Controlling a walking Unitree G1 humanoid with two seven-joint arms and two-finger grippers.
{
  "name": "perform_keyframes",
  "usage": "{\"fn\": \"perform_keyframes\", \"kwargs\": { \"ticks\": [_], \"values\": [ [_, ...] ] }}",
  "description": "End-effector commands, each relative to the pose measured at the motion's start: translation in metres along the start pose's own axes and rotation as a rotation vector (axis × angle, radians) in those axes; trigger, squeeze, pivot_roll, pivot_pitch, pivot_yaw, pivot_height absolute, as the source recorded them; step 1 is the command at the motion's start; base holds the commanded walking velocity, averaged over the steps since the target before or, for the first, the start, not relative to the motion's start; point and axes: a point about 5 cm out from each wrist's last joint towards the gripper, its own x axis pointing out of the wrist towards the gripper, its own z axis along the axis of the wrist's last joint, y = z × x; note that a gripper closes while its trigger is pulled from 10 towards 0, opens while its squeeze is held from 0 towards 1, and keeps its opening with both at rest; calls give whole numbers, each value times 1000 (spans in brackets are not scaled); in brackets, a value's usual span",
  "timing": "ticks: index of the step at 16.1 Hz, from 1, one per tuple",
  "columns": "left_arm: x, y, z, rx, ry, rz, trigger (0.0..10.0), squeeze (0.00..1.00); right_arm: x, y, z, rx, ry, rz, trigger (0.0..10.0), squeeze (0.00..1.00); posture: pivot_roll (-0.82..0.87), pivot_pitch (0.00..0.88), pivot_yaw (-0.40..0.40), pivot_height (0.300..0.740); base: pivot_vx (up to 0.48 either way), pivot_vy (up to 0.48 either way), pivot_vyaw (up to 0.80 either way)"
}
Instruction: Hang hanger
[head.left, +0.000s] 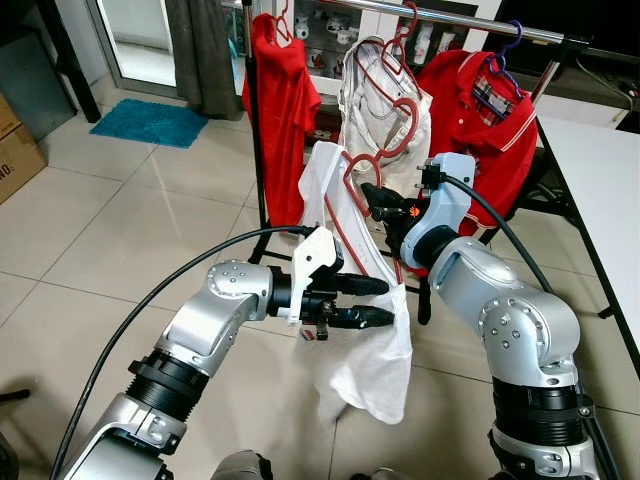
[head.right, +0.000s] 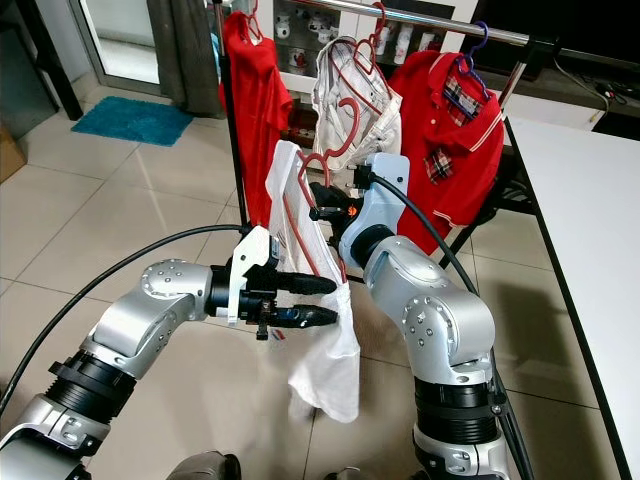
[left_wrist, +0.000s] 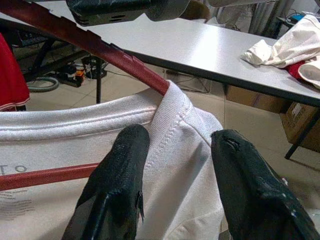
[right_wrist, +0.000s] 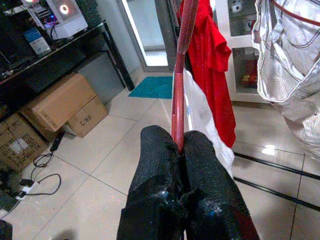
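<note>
1. The red hanger (head.left: 352, 190) carrying a white T-shirt (head.left: 375, 340) is held at the centre of the frame, below and in front of the clothes rail (head.left: 450, 18), so it is not yet hung.
2. What is left, as I judge it: lifting the hook up to the rail, between the white garment (head.left: 385, 95) and the red polo shirt (head.left: 480, 120), and letting go.
3. The right pincer (right_wrist: 179, 145) is clamped on the hanger's red wire; its arm is bent at the elbow, forearm raised at centre right.
4. The left pincer (head.left: 365, 300) reaches in from lower left, fingers parted, straddling the shirt's shoulder without pinching it.
</note>
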Motion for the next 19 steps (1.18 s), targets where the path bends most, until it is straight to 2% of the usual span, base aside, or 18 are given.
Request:
{"fn": "perform_keyframes", "kwargs": {
  "ticks": [1,7,11,17,19],
  "values": [
    [2,-1,2,12,6,-11,0,0,0,2,10,-1,-36,24,10000,0,2,38,-46,740,0,0,0],
    [2,-2,2,13,-5,-10,0,0,-1,0,9,-1,-35,18,10000,0,1,44,-48,740,0,0,0],
    [1,1,8,15,-57,31,0,0,-3,0,7,-6,-30,10,10000,0,-4,38,-43,740,0,0,0],
    [3,0,8,8,-72,23,0,0,-3,-2,7,-7,-33,3,10000,0,-5,40,-38,740,0,0,0],
    [4,0,12,15,-111,26,0,0,-2,-2,7,-6,-33,3,10000,0,-2,39,-40,740,0,0,0]
  ]
}}
